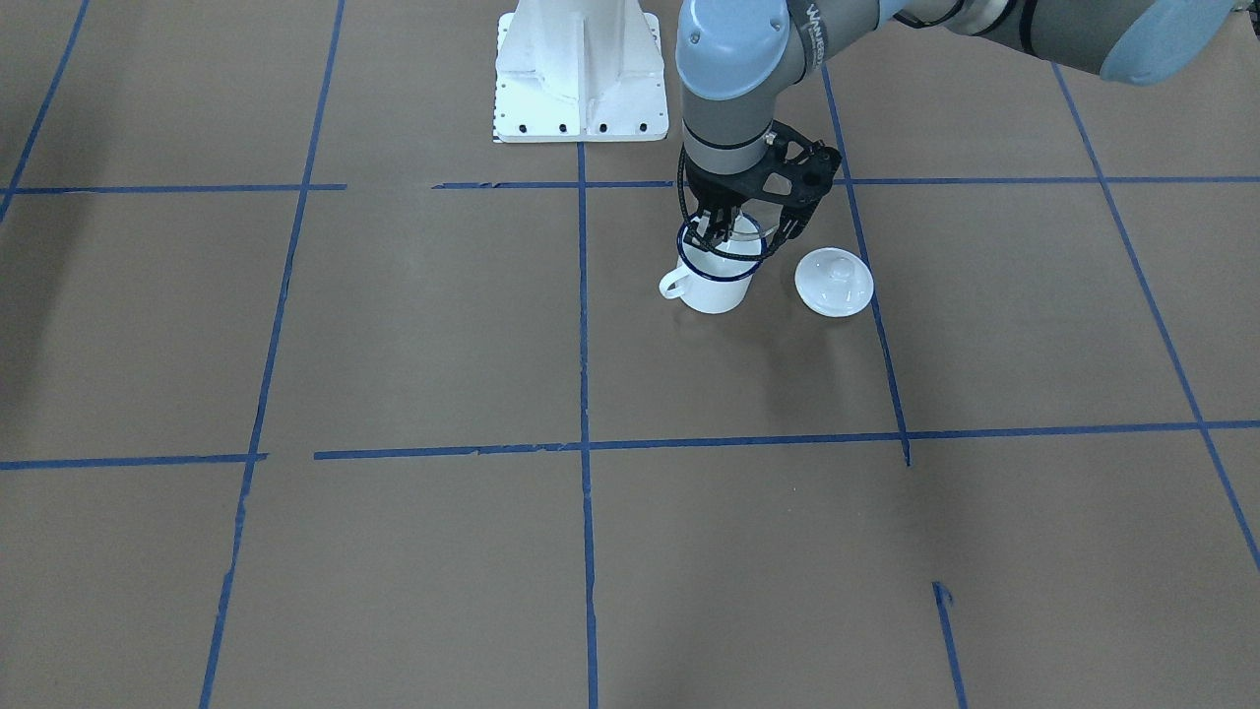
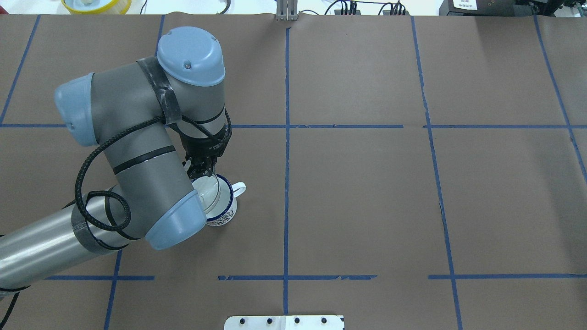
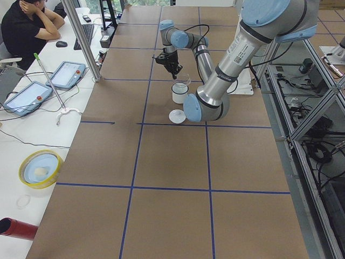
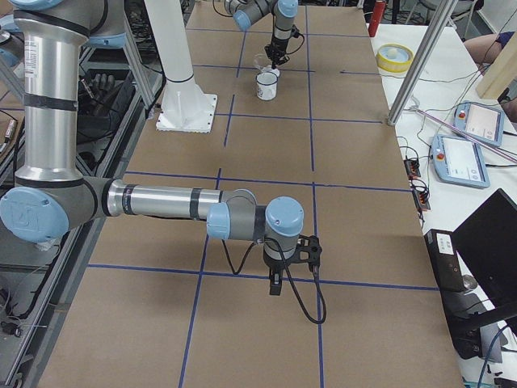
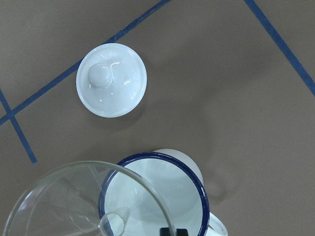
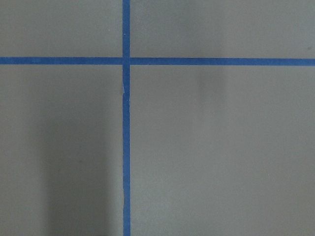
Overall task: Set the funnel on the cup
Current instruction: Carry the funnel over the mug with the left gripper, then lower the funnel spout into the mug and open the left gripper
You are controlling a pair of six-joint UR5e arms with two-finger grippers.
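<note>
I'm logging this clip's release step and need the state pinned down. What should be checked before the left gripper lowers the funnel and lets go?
1. Funnel gripped: ok. The left gripper is shut on the funnel at its rim.
2. Cup ready: ok. The cup stands upright with its mouth open.
3. Spout aligned: cannot tell. In the wrist view the spout sits near the cup's rim, not its middle.
4. Funnel seated: not ok. It hangs above the cup.
5. Lid clear: ok. The lid lies beside the cup, apart from it.
6. Right gripper away: ok. It is far from the cup.
</note>
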